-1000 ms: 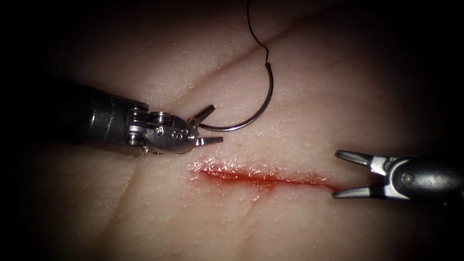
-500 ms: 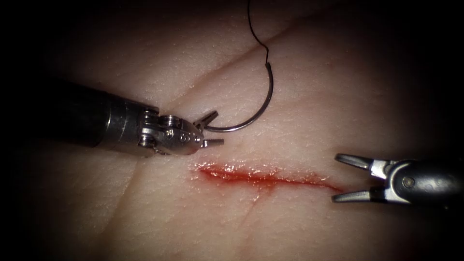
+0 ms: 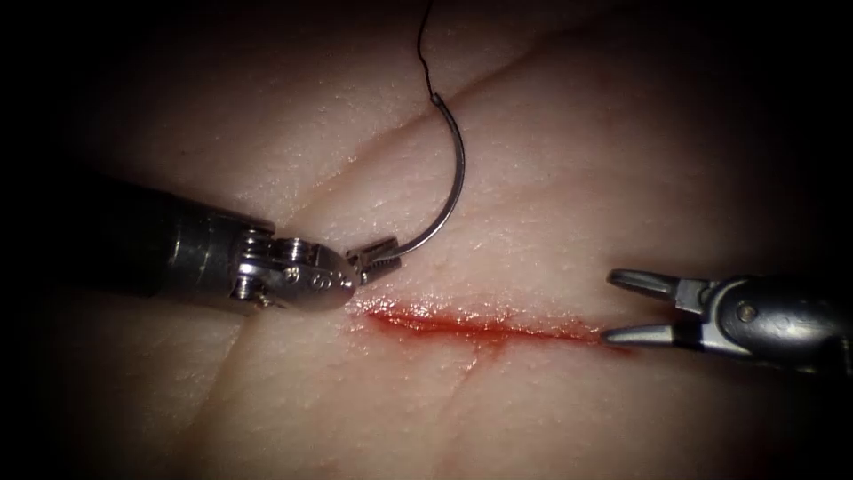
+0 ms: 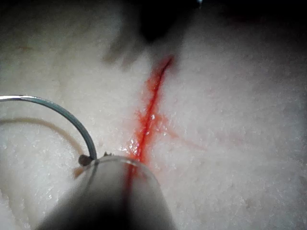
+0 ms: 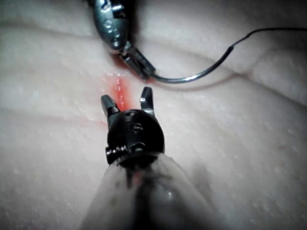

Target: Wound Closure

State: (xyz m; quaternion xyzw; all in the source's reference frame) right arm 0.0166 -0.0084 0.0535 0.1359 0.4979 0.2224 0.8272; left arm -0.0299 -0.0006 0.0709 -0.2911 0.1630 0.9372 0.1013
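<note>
the curved steel needle (image 3: 449,191) arcs free above the pale tissue (image 3: 569,178), gripped near its pointed end just above the left end of the red, wet cut (image 3: 480,324), its blunt end trailing dark thread (image 3: 425,44) upward out of view.

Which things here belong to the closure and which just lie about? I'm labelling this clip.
In the job: left tool, shut on the needle near its tip; thread; cut in the tissue; right tool, open, holding nothing.
Lying about: red fluid.
</note>
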